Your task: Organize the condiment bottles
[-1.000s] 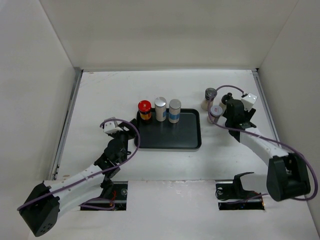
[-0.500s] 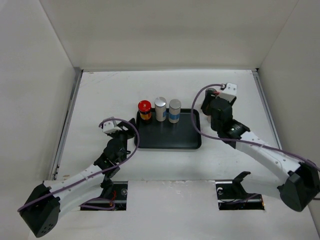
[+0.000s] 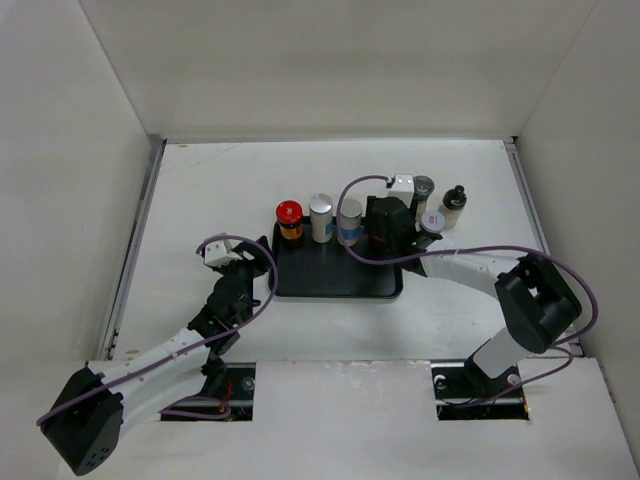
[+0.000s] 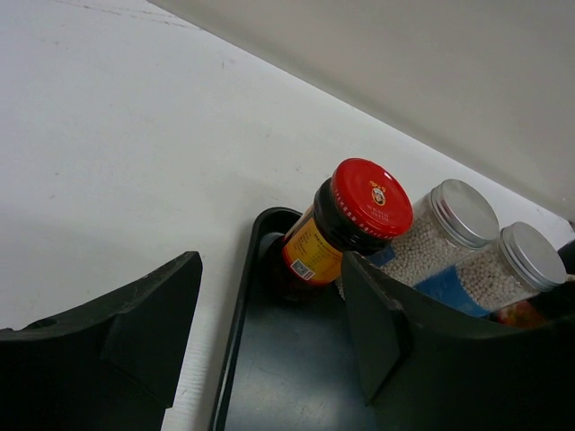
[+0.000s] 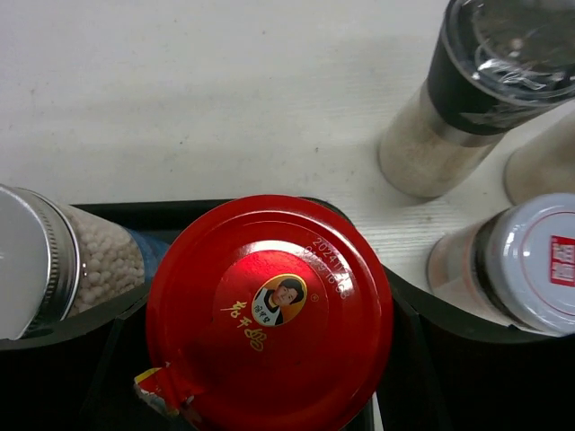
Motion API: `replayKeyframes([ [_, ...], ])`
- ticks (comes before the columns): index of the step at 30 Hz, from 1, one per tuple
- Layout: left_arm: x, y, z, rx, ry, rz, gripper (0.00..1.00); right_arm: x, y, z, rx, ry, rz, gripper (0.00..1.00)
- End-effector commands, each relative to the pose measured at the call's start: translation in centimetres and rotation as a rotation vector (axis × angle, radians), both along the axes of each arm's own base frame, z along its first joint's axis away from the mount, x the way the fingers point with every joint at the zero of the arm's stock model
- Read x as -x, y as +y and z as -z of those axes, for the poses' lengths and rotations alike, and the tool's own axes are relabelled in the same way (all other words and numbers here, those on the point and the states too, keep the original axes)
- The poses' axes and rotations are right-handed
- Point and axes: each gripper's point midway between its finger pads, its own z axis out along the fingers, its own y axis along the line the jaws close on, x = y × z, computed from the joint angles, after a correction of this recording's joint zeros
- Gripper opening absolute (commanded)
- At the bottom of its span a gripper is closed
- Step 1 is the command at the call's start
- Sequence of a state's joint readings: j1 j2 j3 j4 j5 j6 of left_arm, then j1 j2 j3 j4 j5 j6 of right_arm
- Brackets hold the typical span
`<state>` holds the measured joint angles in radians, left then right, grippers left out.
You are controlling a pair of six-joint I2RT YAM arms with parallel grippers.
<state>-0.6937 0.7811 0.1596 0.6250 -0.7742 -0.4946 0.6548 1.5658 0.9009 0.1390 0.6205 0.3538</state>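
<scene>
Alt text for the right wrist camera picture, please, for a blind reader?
A red-capped jar, seen from above, is gripped between black fingers at the corner of a black tray. A silver-lidded jar stands left of it; a grey-lidded grinder and white-lidded shaker stand on the table, right.

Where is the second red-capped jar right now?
In the right wrist view, the right gripper holds the red-capped jar at the tray's back right corner, between a silver-lidded jar and an off-tray white-lidded jar.

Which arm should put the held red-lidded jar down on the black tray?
Right. Its claw grips the round red-lidded jar at the far right corner of the flat black tray, beside a silver-lidded jar; the left claw is empty at the tray's left rim.
</scene>
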Motion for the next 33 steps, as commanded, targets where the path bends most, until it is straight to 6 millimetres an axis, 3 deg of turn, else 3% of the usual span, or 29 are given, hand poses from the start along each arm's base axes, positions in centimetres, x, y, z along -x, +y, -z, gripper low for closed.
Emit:
replayKeyframes([
  [1,0.0,-0.2,-0.7,0.037,-0.034,0.006,0.62,-3.5,2.5,-7.1,-0.203,-0.209,0.014,0.57],
  [5,-0.2,0.0,-0.5,0.033,-0.029,0.0,0.62,-4.0,2.6,-5.1,-0.186,-0.19,0.021,0.61],
  [8,-0.1,-0.2,-0.6,0.036,-0.032,0.005,0.62,-4.1,2.4,-4.8,-0.176,-0.188,0.029,0.69],
  [10,-0.2,-0.1,-0.5,0.034,-0.03,0.0,0.62,-4.0,2.1,-5.2,-0.174,-0.195,0.036,0.78],
  [16,-0.1,-0.2,-0.8,0.042,-0.042,0.006,0.62,-2.4,0.1,-7.8,-0.151,-0.205,0.054,0.86],
  [21,-0.1,-0.3,-0.8,0.042,-0.042,0.011,0.62,-1.6,-3.3,-8.9,-0.13,-0.209,0.113,0.89],
  [27,0.0,-0.3,-1.0,0.047,-0.048,0.014,0.62,-4.7,-8.9,-9.9,-0.105,-0.22,0.239,0.98],
  [33,0.1,0.0,-1.0,0.046,-0.049,0.006,0.62,-7.5,-9.0,-8.8,-0.091,-0.157,0.181,1.0],
])
